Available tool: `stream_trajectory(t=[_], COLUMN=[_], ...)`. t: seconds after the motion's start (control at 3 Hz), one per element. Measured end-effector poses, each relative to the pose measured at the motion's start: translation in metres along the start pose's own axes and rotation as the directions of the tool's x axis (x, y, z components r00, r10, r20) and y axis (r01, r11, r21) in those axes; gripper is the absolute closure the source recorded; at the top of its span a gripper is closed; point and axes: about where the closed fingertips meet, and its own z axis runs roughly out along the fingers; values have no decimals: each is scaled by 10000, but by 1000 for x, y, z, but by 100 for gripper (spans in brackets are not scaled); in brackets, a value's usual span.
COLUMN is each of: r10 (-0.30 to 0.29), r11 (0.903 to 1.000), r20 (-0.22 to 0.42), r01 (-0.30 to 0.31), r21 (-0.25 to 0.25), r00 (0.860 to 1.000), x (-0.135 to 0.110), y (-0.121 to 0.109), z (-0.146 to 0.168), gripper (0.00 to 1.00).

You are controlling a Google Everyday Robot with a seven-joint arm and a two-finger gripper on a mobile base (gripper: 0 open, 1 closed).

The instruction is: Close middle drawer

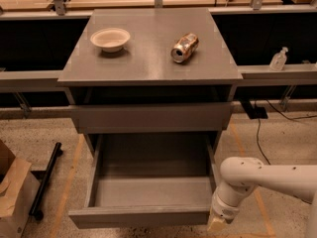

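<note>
Open middle drawer (141,217) just beside claw (218,225)

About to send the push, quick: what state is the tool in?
State of the tool: cannot be told; it sits low by the front right corner of the open middle drawer.

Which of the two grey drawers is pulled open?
The middle drawer, the lower one: its empty inside shows, while the drawer above is shut. The gripper is at its front right corner.

Gripper (218,225) just above the bottom edge
</note>
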Motion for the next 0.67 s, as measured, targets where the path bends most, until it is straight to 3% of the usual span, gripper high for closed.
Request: stream_trajectory(t=[0.67], r10=[-862], r11=[9927], r20=[535], r01=[811], r21=[896], r00=[9948], x=[-36], y=[-45], z=[-5], gripper=[100])
